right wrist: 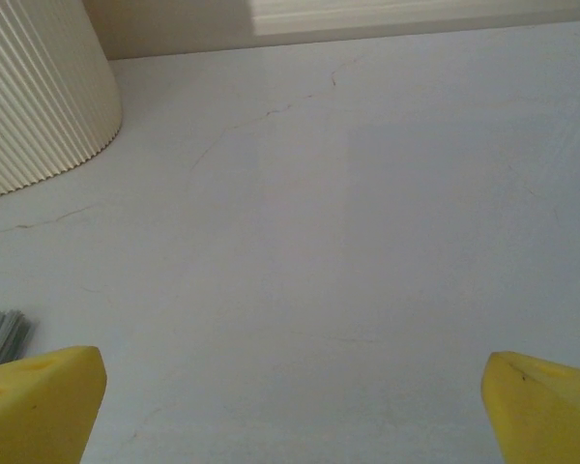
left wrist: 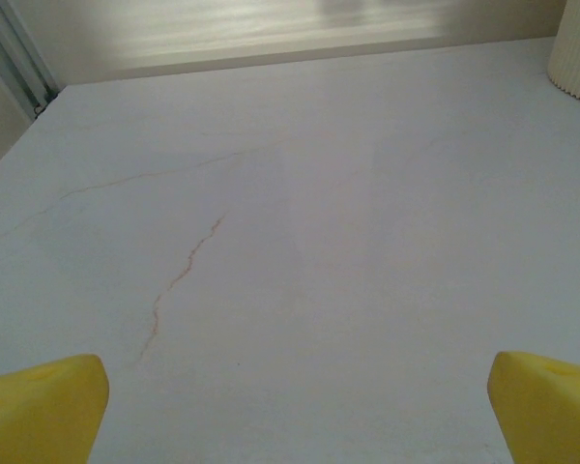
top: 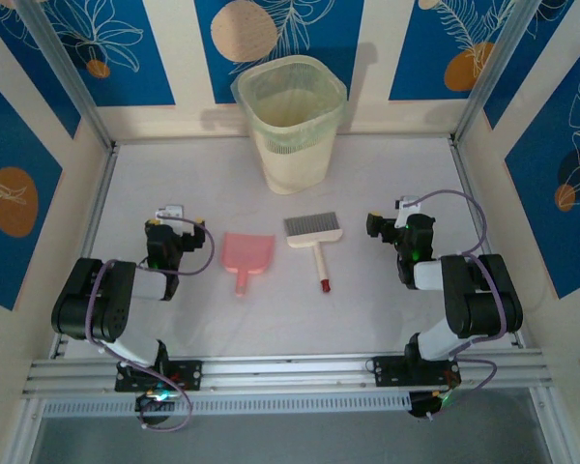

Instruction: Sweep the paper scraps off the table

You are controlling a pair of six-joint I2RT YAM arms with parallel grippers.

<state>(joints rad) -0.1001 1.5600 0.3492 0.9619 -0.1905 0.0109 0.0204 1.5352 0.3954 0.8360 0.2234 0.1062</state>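
The table (top: 367, 309) is a white-grey matte surface with faint hairline cracks. The paper scraps are out of view. My left gripper (top: 171, 224) rests low at the table's left side, and its yellow fingertips (left wrist: 48, 401) stand wide apart over bare table (left wrist: 300, 242). In the left wrist view the left gripper (left wrist: 295, 382) is open with nothing between its jaws. My right gripper (top: 385, 224) sits at the right side, also open (right wrist: 292, 377) over bare table, nothing in it.
A pink dustpan (top: 246, 253) and a cream hand brush (top: 314, 237) with grey bristles and a red handle tip lie side by side in the middle. A ribbed cream bin (top: 290, 121) stands at the back centre. Patterned walls and aluminium rails close in the sides.
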